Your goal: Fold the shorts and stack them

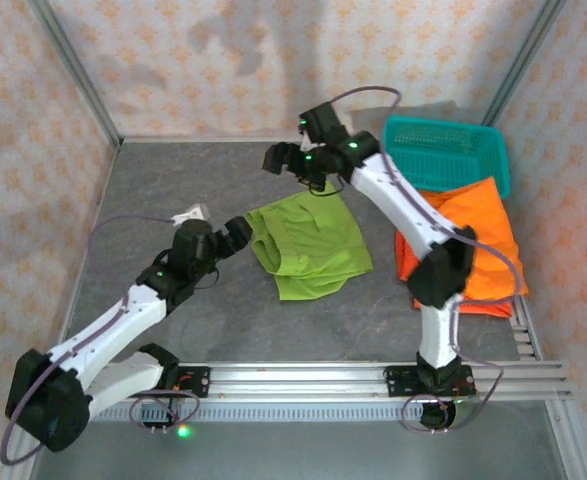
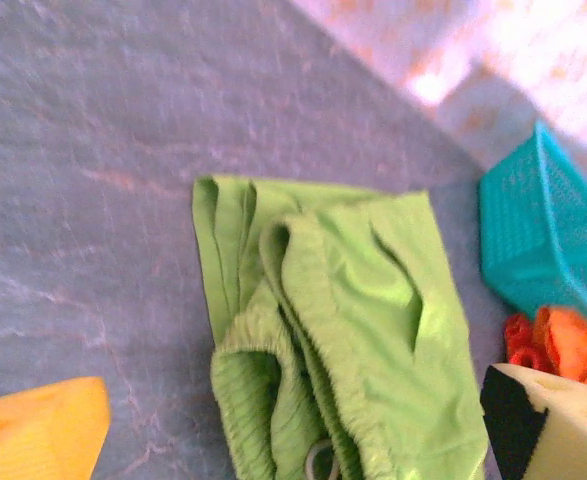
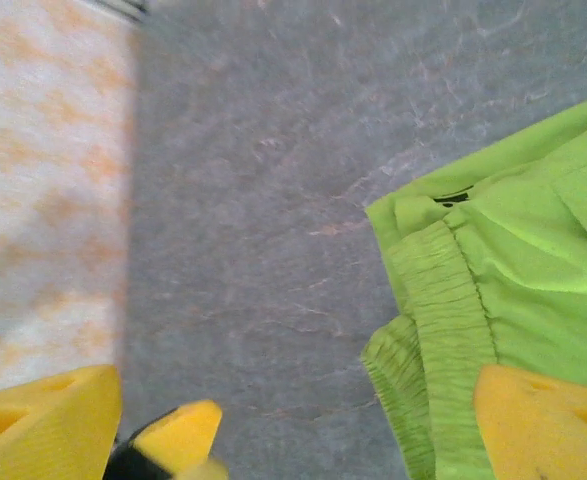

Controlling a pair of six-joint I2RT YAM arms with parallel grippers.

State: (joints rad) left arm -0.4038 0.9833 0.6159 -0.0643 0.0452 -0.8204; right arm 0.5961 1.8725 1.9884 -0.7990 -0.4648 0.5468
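Green shorts (image 1: 308, 247) look folded, mid-table | orange shorts (image 1: 478, 245) by basket (image 1: 438, 122) look folded, stacked on red-orange ones | left gripper (image 1: 237, 232) fingers spread, empty | right gripper (image 1: 291, 163) spread, empty

lime-green shorts (image 1: 311, 250) folded, mid-table (image 1: 173, 180) | orange shorts (image 1: 483, 250) stacked at right, partly under right arm (image 1: 413, 215), touching teal basket (image 1: 443, 150) | left gripper (image 1: 239, 236) just beside green's left edge | right gripper (image 1: 291, 165) near its far edge

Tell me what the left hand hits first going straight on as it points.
Probably the lime-green shorts: their gathered waist lies on the table right ahead of the left hand. How high it rides is unclear.
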